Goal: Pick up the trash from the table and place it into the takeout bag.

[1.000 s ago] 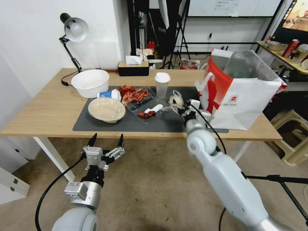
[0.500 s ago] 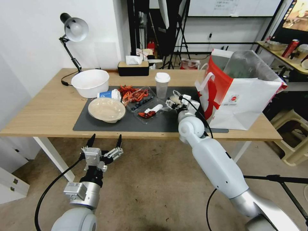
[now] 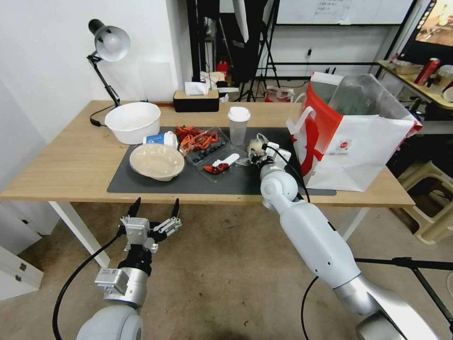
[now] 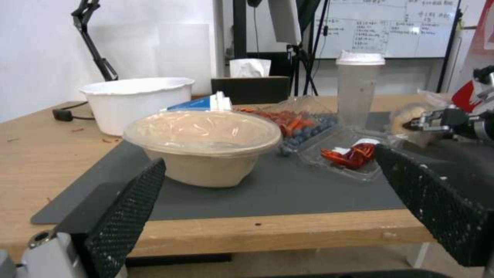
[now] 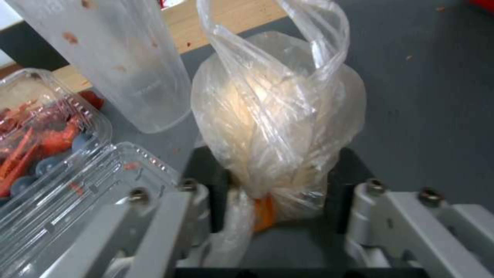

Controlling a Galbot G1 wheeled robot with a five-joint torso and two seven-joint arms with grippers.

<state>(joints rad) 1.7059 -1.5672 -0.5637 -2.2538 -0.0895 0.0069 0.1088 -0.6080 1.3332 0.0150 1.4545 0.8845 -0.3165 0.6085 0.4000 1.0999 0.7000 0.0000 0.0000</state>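
The small knotted plastic bag (image 5: pixel 278 116) sits on the dark mat (image 3: pixel 245 182), just beside the lidded cup (image 3: pixel 238 125) and between that cup and the takeout bag (image 3: pixel 358 141). The right gripper (image 3: pixel 258 150) is at the plastic bag, its fingers on either side of the bag's lower part; whether they are pressing it I cannot tell. On the far side of the cup from the plastic bag lie clear food trays (image 3: pixel 207 148), then the beige bowl (image 3: pixel 156 162). The left gripper (image 3: pixel 155 208) is spread wide in front of the near table (image 3: pixel 61 160) edge, pointing toward the bowl.
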